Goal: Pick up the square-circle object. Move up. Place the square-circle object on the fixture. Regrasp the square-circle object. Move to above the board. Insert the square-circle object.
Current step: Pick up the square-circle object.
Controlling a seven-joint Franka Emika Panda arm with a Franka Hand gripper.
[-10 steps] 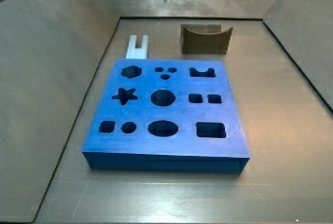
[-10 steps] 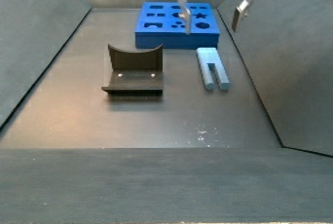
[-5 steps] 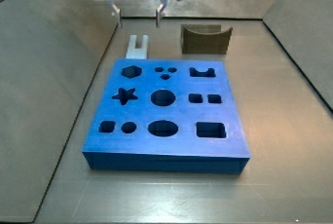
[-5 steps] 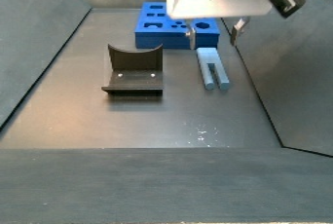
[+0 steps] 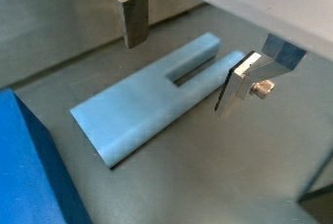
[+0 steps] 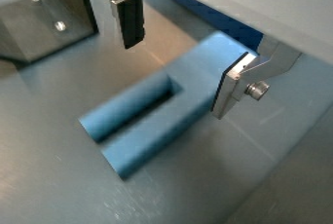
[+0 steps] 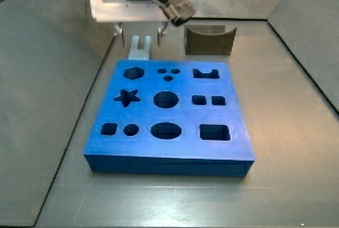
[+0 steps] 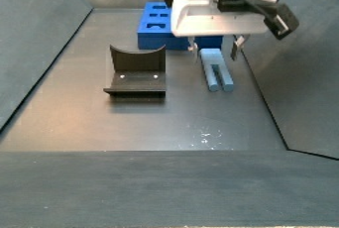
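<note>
The square-circle object (image 5: 136,106) is a pale blue-grey elongated peg with a slot, lying flat on the floor; it also shows in a wrist view (image 6: 150,116). My gripper (image 5: 177,75) is open and low over it, one finger on each side, not touching. In a side view the gripper (image 8: 216,46) hangs over the peg's far end (image 8: 219,76), next to the blue board (image 8: 157,24). In a side view the gripper (image 7: 141,38) hides little of the peg (image 7: 139,47). The dark fixture (image 8: 135,70) stands apart from the peg, with nothing on it.
The blue board (image 7: 166,108) with its dark cut-outs fills the middle of the bin; its edge shows in both wrist views (image 5: 26,169) (image 6: 208,9). The fixture (image 7: 208,40) stands at the far end. Sloped grey walls (image 7: 59,63) surround the floor.
The gripper has come down from above the frame onto the peg; its open fingers now straddle it. The peg, board and fixture have not moved.
</note>
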